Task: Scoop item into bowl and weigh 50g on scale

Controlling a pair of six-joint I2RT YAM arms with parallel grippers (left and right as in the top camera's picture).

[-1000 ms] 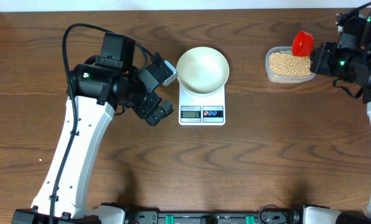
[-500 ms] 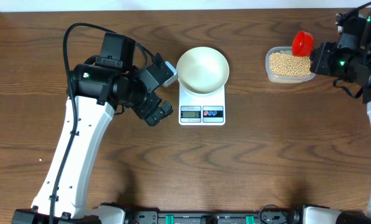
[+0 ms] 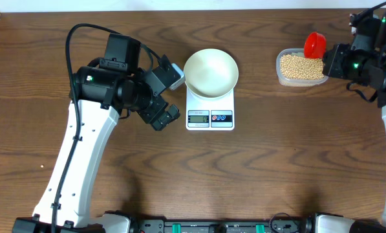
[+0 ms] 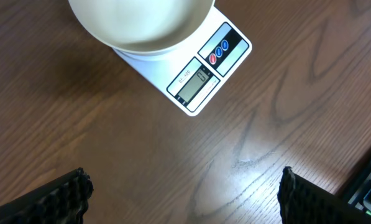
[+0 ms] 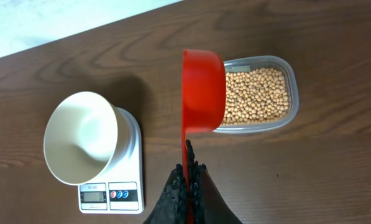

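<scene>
left gripper (image 4: 185, 198) wide open, near the scale (image 3: 210, 118) | right gripper (image 5: 186, 186) squeezed tight on the red scoop (image 5: 202, 93) handle | scoop by the tub (image 5: 291, 84) | beans (image 5: 256, 96) in tub | bowl (image 3: 210, 72) sits on scale

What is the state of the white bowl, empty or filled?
Empty: the bowl on the scale shows a bare white inside from overhead; the beans lie in the clear tub.
</scene>
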